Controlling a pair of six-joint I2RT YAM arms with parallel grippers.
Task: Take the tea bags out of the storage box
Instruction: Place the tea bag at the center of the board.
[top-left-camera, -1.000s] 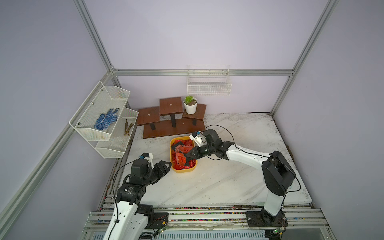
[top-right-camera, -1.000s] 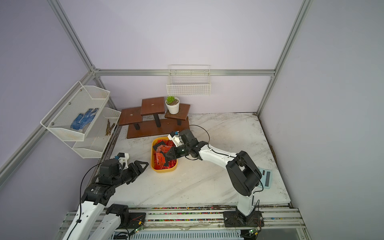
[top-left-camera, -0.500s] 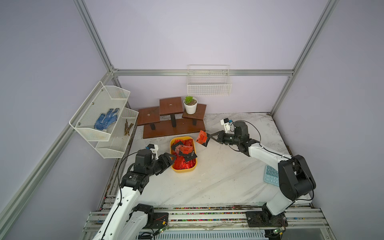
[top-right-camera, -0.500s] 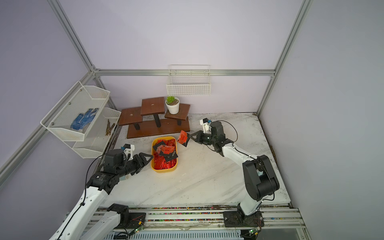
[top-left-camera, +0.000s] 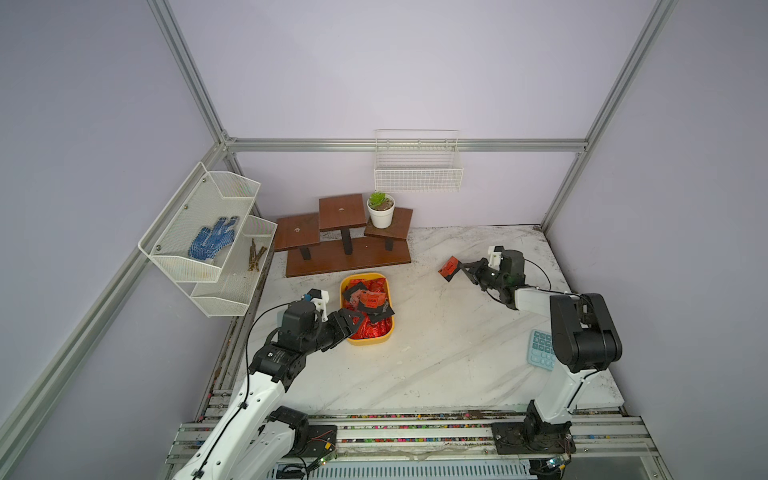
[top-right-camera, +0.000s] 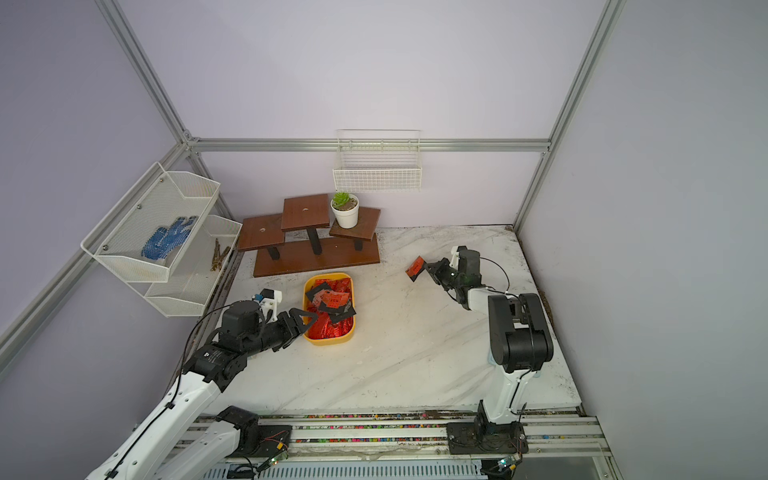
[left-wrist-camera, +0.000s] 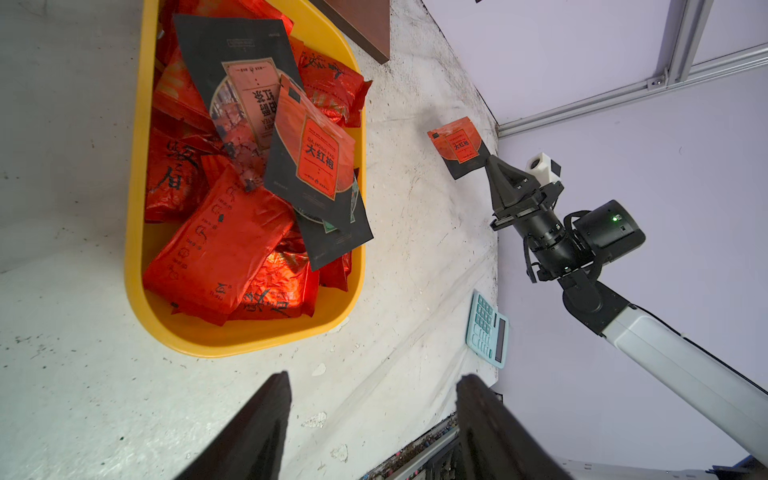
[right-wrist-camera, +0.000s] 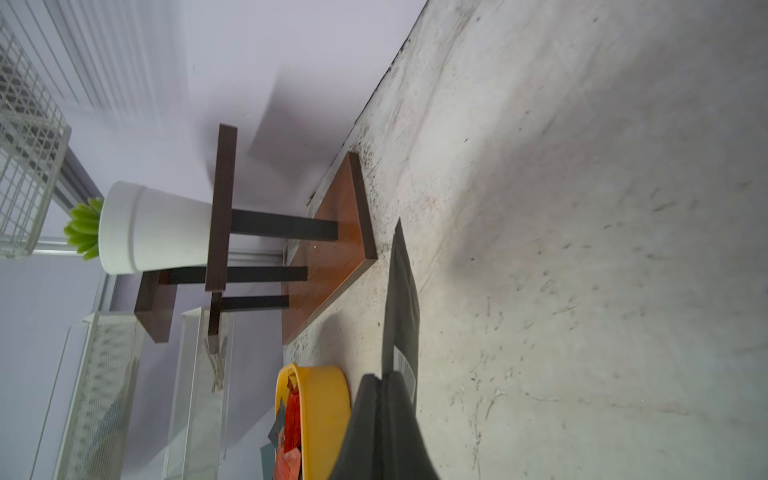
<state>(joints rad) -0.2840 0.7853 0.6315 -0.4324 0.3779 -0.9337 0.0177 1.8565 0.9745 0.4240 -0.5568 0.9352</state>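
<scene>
Over the last second the right arm (top-left-camera: 536, 299) has swung away from the box (top-left-camera: 368, 340), where its jaws then sat among the tea bags (top-left-camera: 368, 301), out to the far right part of the bench (top-left-camera: 436, 374). The left arm (top-left-camera: 299, 320) has meanwhile come forward to the box's near rim.

The right jaws are shut on one black packet (top-left-camera: 449, 267) with a red label. The left wrist view shows them pinching only its lower corner (left-wrist-camera: 457, 145), with the rest sticking out free and seemingly clear of the bench. The left jaws stand fairly wide with nothing between them, just short of the yellow rim (left-wrist-camera: 137, 166). The box is on the bench in front of the wooden stand (top-left-camera: 345, 257) and is heaped with red foil sachets (left-wrist-camera: 224, 245), with black packets on top.

Risks, as a judgement:
- The corner grip is thin, so a quick stop or turn could make the packet swivel or slip out early.
- Let go from this height, the flat packet may drift or slide away from the chosen spot.
- Nothing steadies the box, and it looks light. A push from the left jaws on its rim or the pile could shove it along the bench.
- Two black packets overhang the rim (left-wrist-camera: 332, 232) and could be knocked out unplanned.
- Foil is slick, so the jaws may catch several sachets or none
</scene>
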